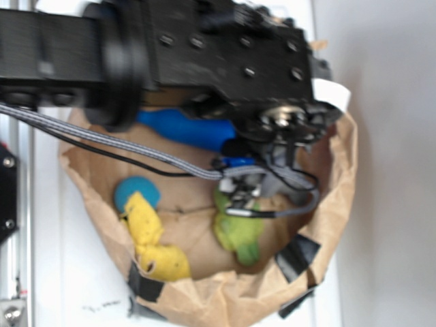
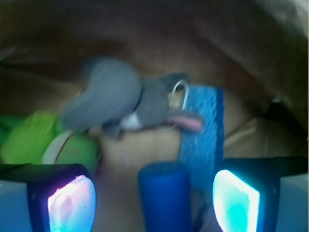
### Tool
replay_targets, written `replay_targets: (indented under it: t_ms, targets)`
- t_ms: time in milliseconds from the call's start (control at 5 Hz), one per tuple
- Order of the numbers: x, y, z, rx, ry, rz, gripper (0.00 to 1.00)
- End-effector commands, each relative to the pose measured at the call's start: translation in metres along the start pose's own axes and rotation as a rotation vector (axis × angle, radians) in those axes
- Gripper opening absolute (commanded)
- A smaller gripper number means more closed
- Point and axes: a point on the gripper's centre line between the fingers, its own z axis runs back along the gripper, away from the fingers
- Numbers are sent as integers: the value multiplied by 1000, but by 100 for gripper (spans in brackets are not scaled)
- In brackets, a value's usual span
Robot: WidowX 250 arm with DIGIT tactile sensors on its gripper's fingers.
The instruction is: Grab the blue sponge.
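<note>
The gripper [image 2: 154,195] is held open. The flat, porous blue sponge [image 2: 203,140] is seen just right of the smooth blue bottle-shaped pin [image 2: 164,195]; a rightward shift should be made before closing.

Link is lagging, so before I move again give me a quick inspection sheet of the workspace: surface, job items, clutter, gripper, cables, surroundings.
Surface: crumpled brown paper bin, patched with black tape.
Job's things: blue sponge lies flat ahead of the gripper, toward its right finger; untouched.
Clutter: blue bottle reaching between the fingers in the wrist view; grey plush toy beside the sponge; green toy; yellow toy; teal ball.
Grippers: gripper open, nothing held.
Cables: braided grey cable and thin black wire cross over the bin.
Surroundings: white table; metal rail with a black plate at the left edge of the exterior view.
</note>
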Motion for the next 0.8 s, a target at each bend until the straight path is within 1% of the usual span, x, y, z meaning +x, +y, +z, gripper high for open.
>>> replay_targets:
  t_ms: [0, 200, 600]
  targets:
    - [12, 21, 19, -18, -44, -20, 100]
    - [4, 24, 15, -1, -42, -43, 100]
    - [-22, 26, 10, 10, -31, -70, 100]
